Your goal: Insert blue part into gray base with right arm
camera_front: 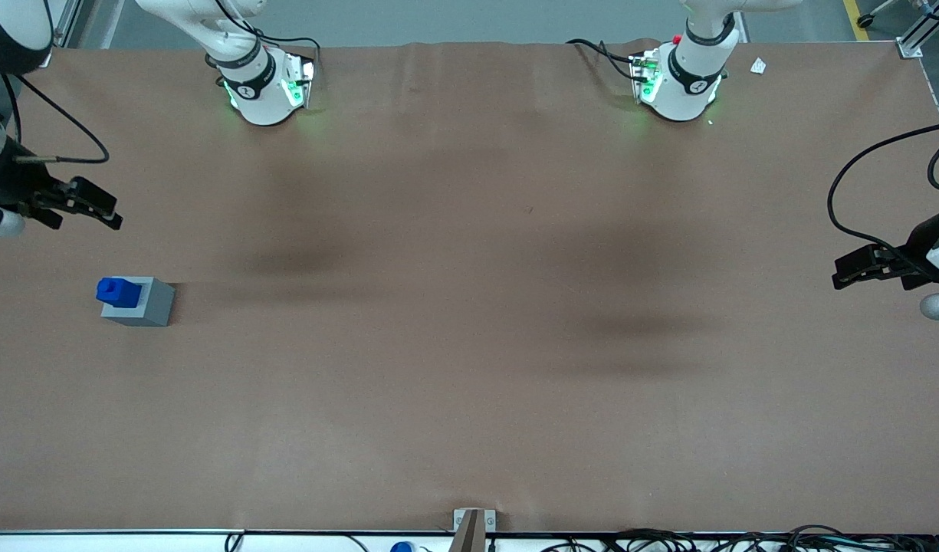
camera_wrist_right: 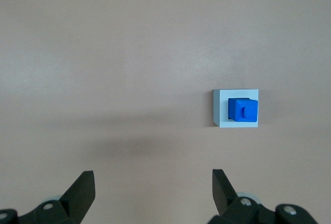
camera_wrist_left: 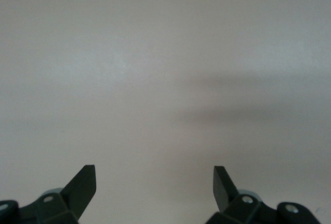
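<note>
Tool-wise, the right arm's black two-finger tool [camera_front: 105, 212] is hanging over the brown bench [camera_front: 469, 345] with its fingers [camera_wrist_right: 83, 189] spread wide and nothing between them. It sits up in the air at the working arm's end of the bench, farther from the front camera than the blocks and well apart from them.

The small bright blue plastic block [camera_front: 117, 291] is already sitting in the top of the light gray cube-like base [camera_front: 142, 303], in the square recess as far as I can tell. In the right wrist view the blue part [camera_wrist_right: 242, 110] has its little square stub facing up at the camera, and the gray base [camera_wrist_right: 236, 108] frames it on all sides, so it looks centred and roughly upright.

So my read is the insertion is pretty much done, or at least the part is dropped in. Can't tell if it's pushed fully home, since a good bit of blue stands proud of the base.

If anything is left, the key bit is direction: the blocks lie nearer the front camera than the tool and below it, so it would have to come toward that camera and down.
</note>
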